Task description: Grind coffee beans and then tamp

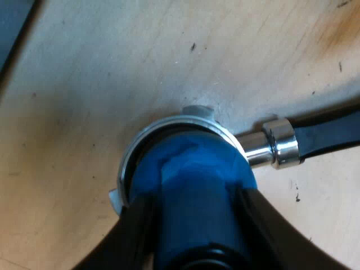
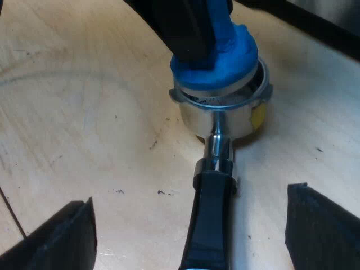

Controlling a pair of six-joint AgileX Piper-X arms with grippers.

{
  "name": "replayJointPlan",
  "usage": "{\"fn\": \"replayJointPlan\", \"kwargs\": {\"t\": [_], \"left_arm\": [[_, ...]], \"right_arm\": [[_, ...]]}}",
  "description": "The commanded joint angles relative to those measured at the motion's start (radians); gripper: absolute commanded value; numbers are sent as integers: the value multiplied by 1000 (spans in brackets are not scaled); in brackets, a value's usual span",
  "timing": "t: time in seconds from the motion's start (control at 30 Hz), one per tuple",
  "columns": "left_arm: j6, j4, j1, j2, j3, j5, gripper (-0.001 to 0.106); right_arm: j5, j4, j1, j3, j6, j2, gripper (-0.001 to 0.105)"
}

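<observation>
A blue tamper (image 1: pixel 194 194) is held at the mouth of the basket of the metal holder (image 1: pixel 185 126), which rests on a wooden table. My left gripper (image 1: pixel 194 225) is shut on the blue tamper, one black finger on each side of it. The holder's chrome neck (image 1: pixel 275 147) leads to its dark handle (image 1: pixel 329 135). From the right wrist view, the tamper (image 2: pixel 216 59) is slightly tilted at the top of the holder's cup (image 2: pixel 222 115), held by the other arm's finger (image 2: pixel 180 28). My right gripper (image 2: pixel 191 230) is open, its fingers spread wide on either side of the dark handle (image 2: pixel 211 219), not touching it.
The wooden table (image 1: pixel 101 73) lies around the holder, with a few dark specks on it. A dark edge (image 2: pixel 315 28) runs past the holder's far side.
</observation>
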Motion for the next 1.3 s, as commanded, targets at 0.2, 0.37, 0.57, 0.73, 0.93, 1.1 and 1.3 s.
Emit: {"fn": "replayJointPlan", "kwargs": {"t": [0.2, 0.37, 0.57, 0.73, 0.93, 1.1, 1.3], "left_arm": [[6, -15, -5, -3, -4, 4, 0], [6, -23, -5, -3, -1, 4, 0], [6, -10, -5, -3, 1, -3, 0], [6, -25, -5, -3, 23, -3, 0], [6, -49, -5, 9, 25, -3, 0], [6, -41, -5, 42, 25, -3, 0], [3, -26, -5, 105, 25, 4, 0]], "right_arm": [[-5, -6, -1, -1, 3, -4, 70], [-5, -6, -1, -1, 3, -4, 70], [-5, -6, -1, -1, 3, -4, 70], [-5, -6, -1, -1, 3, -4, 70], [-5, -6, -1, -1, 3, -4, 70], [-5, -6, -1, -1, 3, -4, 70], [-5, -6, -1, -1, 3, -4, 70]]}}
